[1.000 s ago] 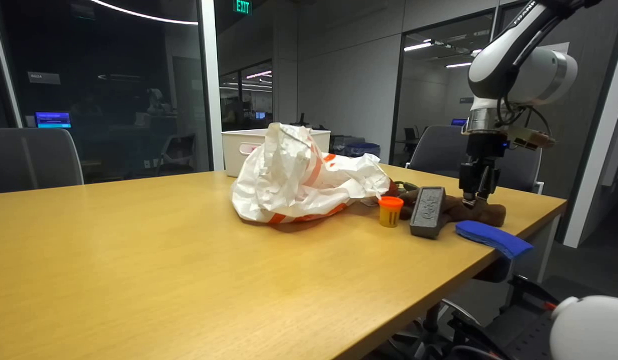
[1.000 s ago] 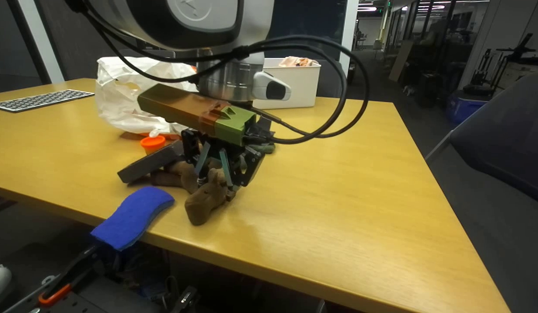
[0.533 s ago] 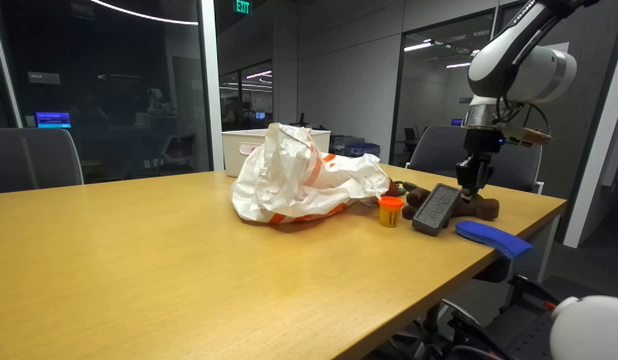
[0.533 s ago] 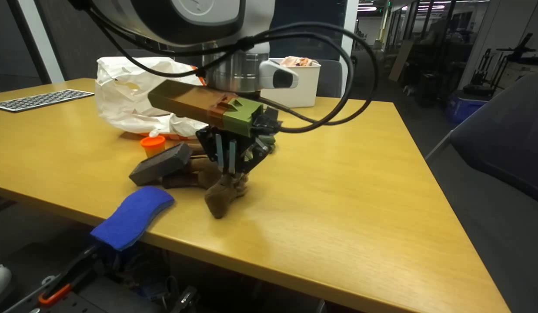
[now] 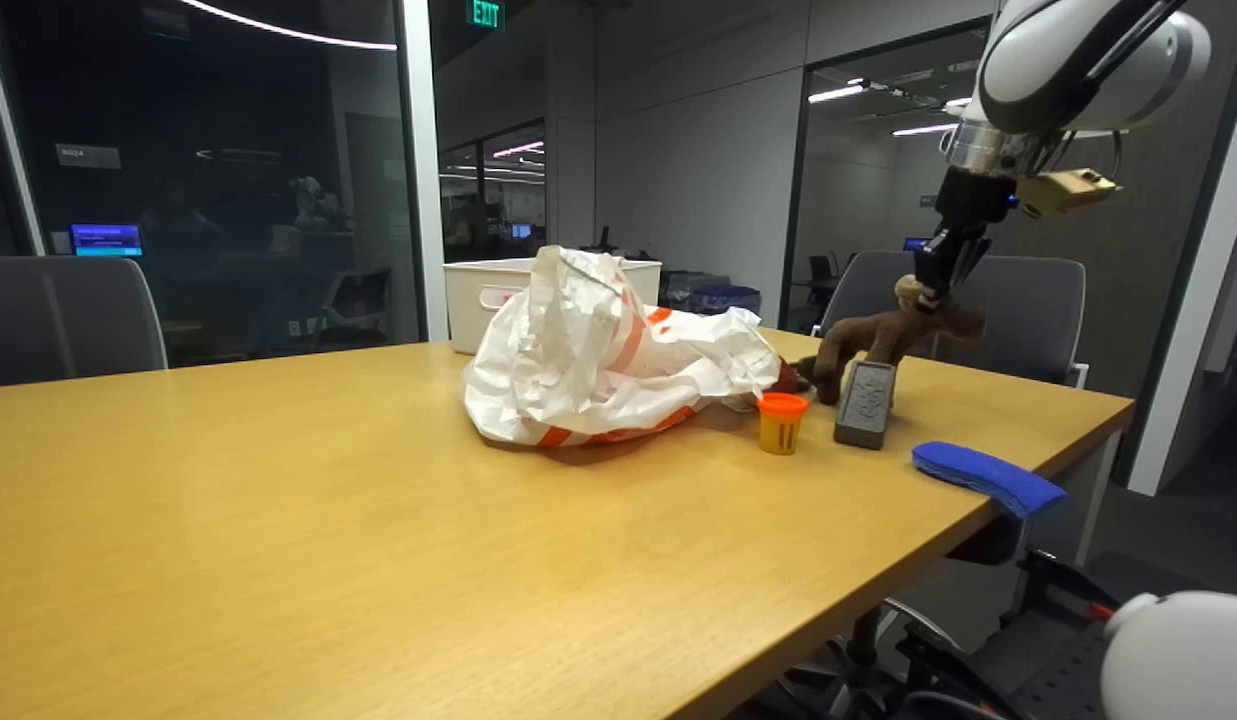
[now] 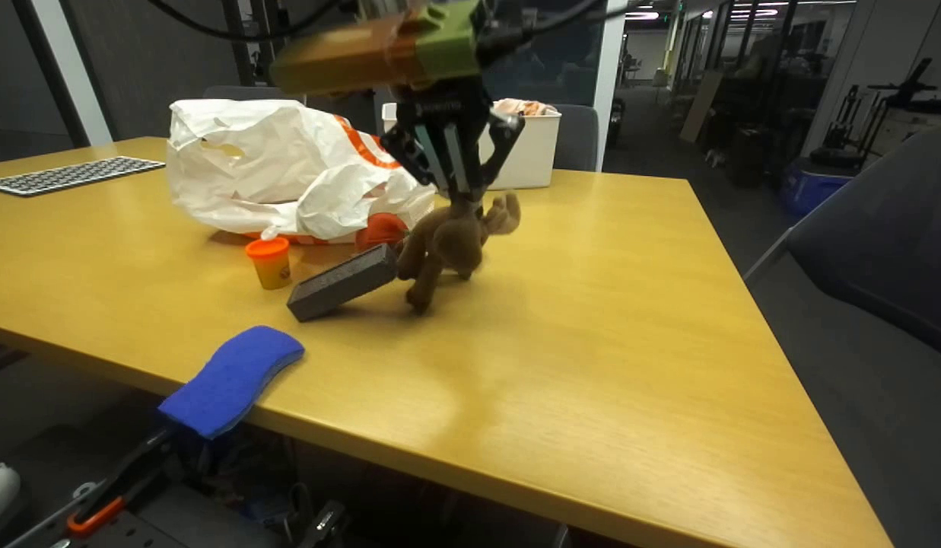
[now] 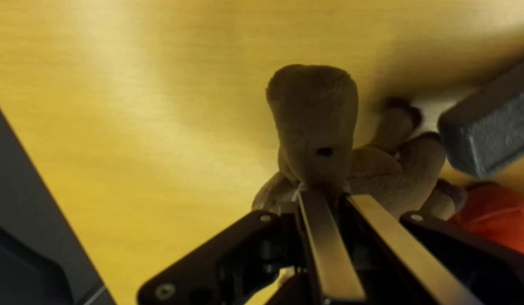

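Observation:
A brown plush animal [image 6: 456, 242] hangs from my gripper [image 6: 464, 194], which is shut on it near the head. In the wrist view the plush's head [image 7: 314, 110] points away from the fingertips, and its body and legs spread to the right. Its legs dangle at or just above the tabletop; whether they touch is unclear. A dark grey brick [image 6: 342, 283] stands tilted beside the plush, its raised end against or very near the legs. In an exterior view the same brick [image 5: 865, 405] partly covers the legs. The pinched part is hidden between the fingers.
A blue curved pad [image 6: 234, 380] overhangs the table edge. A yellow tub with orange lid [image 5: 781, 425], a crumpled white bag [image 5: 618, 370] and a red item [image 6: 381, 230] lie near the brick. Behind are a white bin [image 6: 531, 152] and a keyboard [image 6: 74, 175].
The gripper has closed on the plush and risen, lifting it off the table and away from the near edge. The brick has been dragged along and remains tilted.

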Robot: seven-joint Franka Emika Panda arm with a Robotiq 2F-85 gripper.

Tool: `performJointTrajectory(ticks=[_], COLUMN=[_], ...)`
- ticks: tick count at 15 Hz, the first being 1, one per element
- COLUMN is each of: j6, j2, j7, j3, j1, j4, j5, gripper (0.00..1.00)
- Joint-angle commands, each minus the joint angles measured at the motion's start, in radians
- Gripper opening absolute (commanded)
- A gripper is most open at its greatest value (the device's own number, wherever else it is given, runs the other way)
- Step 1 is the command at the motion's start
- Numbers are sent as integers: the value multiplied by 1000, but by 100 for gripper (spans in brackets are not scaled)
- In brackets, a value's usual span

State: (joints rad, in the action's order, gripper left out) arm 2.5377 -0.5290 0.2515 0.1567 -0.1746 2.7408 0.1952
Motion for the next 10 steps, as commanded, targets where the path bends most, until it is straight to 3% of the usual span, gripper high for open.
performJointTrajectory(ticks=[1, 3, 6, 7, 10], j6=[-2, -35, -40, -56, -40], j2=[-244, -303, -482, -492, -557], j7=[-76, -121, -182, -196, -176], j3=[-61, -83, -118, -133, -127], j1=[-8, 32, 101, 134, 275], j4=[57, 2, 44, 0, 25], j5=[12, -38, -111, -137, -234], gripper=[4, 4, 4, 4, 4])
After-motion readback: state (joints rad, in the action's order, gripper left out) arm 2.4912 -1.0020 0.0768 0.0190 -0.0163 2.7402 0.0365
